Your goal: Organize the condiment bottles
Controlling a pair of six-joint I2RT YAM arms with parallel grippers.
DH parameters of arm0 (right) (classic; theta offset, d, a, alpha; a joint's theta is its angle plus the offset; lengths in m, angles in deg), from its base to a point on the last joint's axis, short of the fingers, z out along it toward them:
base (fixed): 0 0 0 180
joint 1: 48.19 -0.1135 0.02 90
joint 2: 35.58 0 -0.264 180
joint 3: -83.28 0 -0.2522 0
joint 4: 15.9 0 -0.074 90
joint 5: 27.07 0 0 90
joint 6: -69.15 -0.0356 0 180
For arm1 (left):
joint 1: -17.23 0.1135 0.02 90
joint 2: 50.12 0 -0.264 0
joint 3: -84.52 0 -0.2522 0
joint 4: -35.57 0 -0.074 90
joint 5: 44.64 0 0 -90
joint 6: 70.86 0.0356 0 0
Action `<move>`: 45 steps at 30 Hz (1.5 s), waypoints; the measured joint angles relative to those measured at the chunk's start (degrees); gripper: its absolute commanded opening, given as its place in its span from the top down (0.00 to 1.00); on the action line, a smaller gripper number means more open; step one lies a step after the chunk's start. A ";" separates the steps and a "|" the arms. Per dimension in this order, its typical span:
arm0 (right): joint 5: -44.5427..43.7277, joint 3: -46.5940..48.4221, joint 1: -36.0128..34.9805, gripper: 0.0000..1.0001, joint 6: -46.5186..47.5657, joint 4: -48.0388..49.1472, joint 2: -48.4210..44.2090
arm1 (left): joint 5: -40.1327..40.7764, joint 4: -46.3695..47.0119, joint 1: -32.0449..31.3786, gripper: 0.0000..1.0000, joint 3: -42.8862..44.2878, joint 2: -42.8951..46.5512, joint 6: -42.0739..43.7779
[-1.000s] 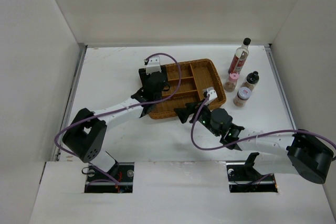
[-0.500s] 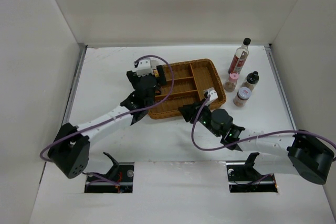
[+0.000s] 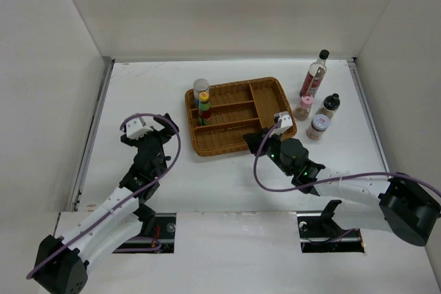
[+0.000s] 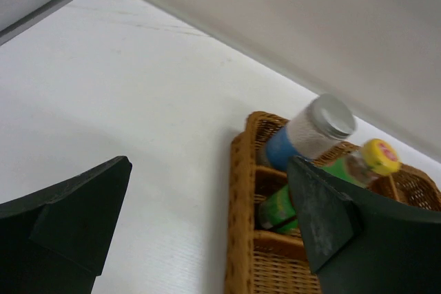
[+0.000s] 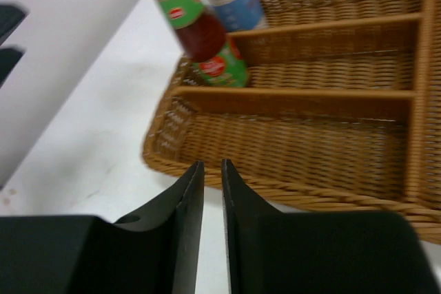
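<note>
- Top view: my left fingers (image 3: 164,126) hang spread and empty near the bench's left edge, well apart from the wicker tray (image 3: 227,148). The tall clear bottle (image 3: 315,74), pink-lidded shaker (image 3: 303,108), black-capped shaker (image 3: 329,106) and red-labelled shaker (image 3: 318,127) stand outside the tray toward the far right corner, not yet sorted.
- Left wrist: past my open fingers, the blue-labelled jar (image 4: 303,135) and yellow-capped red bottle (image 4: 275,206) stand at the tray's left end. They are packed close, I judge, to leave room for the rest.
- Right wrist: my right fingers (image 5: 193,204) are clenched on nothing, just before the tray's near rim. The jar sits in the far row and the bottle in the middle one.
</note>
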 measured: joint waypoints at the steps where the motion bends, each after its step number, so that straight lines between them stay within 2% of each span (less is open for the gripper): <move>1: -0.70 0.11 0.72 0.68 -0.09 -1.07 -0.13 | 0.11 -0.09 1.18 0.00 -2.03 1.73 -1.46; 5: -5.14 2.32 4.70 0.49 -0.26 -9.42 -2.34 | -1.27 -1.14 4.79 0.00 -8.00 4.11 -7.98; 7: -8.13 4.42 8.07 0.36 -0.59 -14.05 -3.89 | -3.37 -1.44 6.45 0.00 -9.90 3.15 -11.28; 10: -13.14 6.88 13.94 0.22 -0.85 -19.89 -6.64 | -7.58 -1.51 8.70 0.00 -12.09 0.55 -15.39; 14: -18.58 9.57 23.28 0.09 -0.55 -27.45 -8.94 | -12.70 0.28 11.58 0.00 -15.17 -0.72 -18.82; 18: -20.61 13.07 33.33 0.00 0.00 -34.34 -6.40 | -15.63 2.67 12.37 0.00 -16.85 -0.66 -20.55; 21: -20.65 16.70 37.86 0.00 0.44 -38.12 -0.28 | -17.03 4.33 12.17 0.00 -17.03 -0.61 -21.16; 26: -18.97 19.87 39.67 0.00 0.61 -41.99 8.26 | -18.32 5.73 11.67 0.00 -17.22 -0.61 -21.77; 34: -17.66 21.27 40.83 0.07 0.52 -43.25 13.31 | -19.58 6.16 11.47 0.00 -17.27 -0.72 -22.58; 41: -17.22 20.57 42.56 0.45 0.39 -41.70 15.96 | -19.89 6.16 11.47 0.00 -17.29 -1.62 -22.99; 45: -16.76 18.25 42.21 0.48 0.35 -42.27 12.11 | -19.96 6.60 11.47 0.00 -17.33 -2.14 -23.06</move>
